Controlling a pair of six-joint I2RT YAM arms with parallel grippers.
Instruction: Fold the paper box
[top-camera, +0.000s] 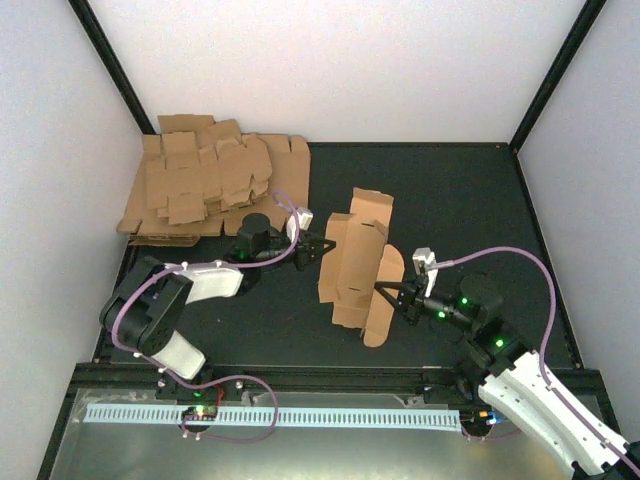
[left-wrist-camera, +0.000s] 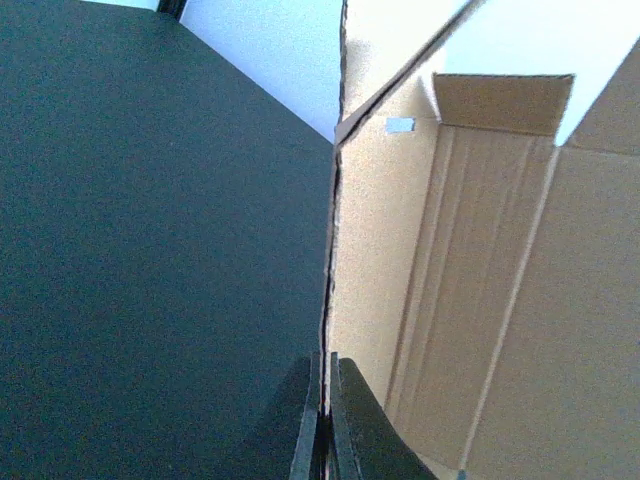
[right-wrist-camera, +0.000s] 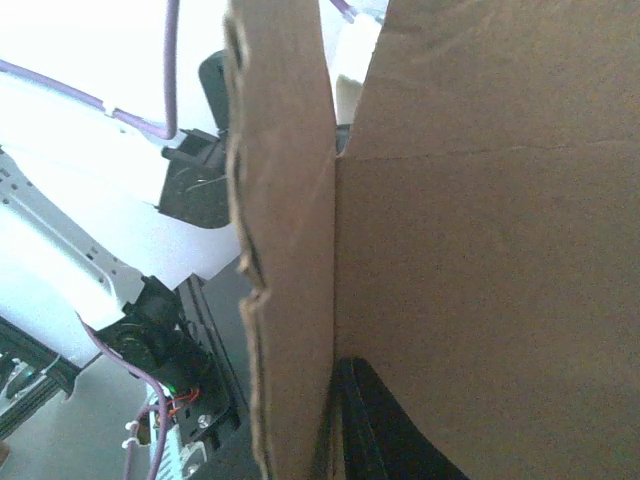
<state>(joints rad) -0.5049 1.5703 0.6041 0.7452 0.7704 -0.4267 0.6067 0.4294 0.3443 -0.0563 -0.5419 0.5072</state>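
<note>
Loose pile of brown cardboard sheets (top-camera: 205, 180) at upper left of top view, lying on black table surface (top-camera: 450, 200). White walls (top-camera: 350, 60) left, top and right. Black corner posts (top-camera: 115, 65) at upper corners. White slotted strip (top-camera: 330, 417) across bottom, on grey metal sheet (top-camera: 350, 455).

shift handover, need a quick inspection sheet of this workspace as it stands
surface: black table, nothing spilled seen
job's things: paper box, part folded, held upright by the left claw
clutter: pile of cardboard sheets in the far left corner
grippers: left claw shut on the box's left edge; right claw part open at its right flap
cables: purple cables loop along both arms, clear of the box
surroundings: white walls; white strip along the near edge
</note>
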